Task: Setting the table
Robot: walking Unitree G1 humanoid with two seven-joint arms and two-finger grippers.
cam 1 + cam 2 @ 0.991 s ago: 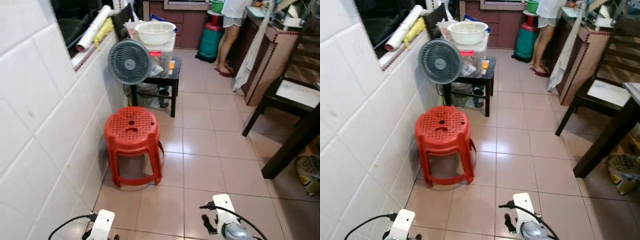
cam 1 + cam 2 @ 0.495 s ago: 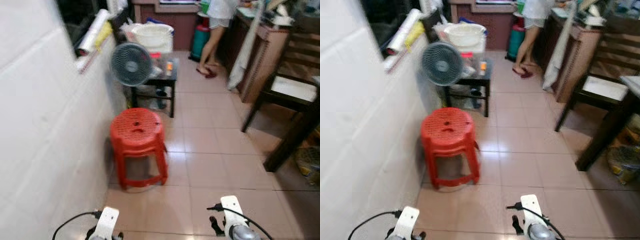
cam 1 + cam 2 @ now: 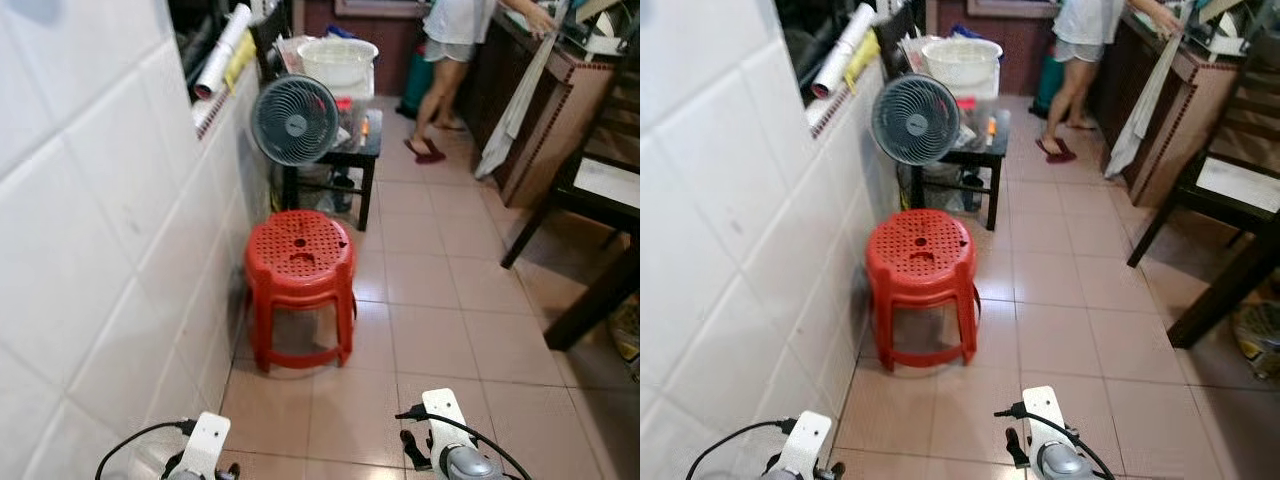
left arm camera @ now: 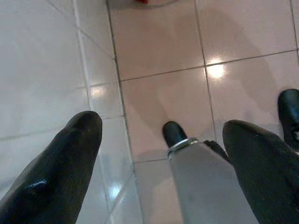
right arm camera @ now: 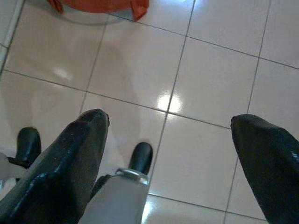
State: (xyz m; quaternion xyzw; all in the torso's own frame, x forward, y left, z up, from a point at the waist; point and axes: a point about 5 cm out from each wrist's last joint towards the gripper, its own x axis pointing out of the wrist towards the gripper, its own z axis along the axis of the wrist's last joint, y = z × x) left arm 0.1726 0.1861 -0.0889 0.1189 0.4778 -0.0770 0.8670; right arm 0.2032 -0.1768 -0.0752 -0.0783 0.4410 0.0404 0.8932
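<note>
A dark wooden table shows by its leg (image 3: 590,300) at the right edge, with a dark chair (image 3: 600,190) beside it. Both my arms hang low over the tiled floor; the left wrist (image 3: 205,445) and right wrist (image 3: 445,455) show at the bottom of the eye views. In the left wrist view my left gripper (image 4: 161,126) is open, with bare floor between its fingers. My right gripper (image 5: 168,119) is open too and holds nothing.
A red plastic stool (image 3: 298,270) stands close to the white tiled wall (image 3: 100,250) on my left. Behind it are a fan (image 3: 294,120), a black side table (image 3: 365,150) and a white basin (image 3: 338,60). A person (image 3: 450,40) stands at the far counter (image 3: 540,110).
The whole picture has shifted as the camera moved, and the blur of half a second ago is gone. Both arms hang as before.
</note>
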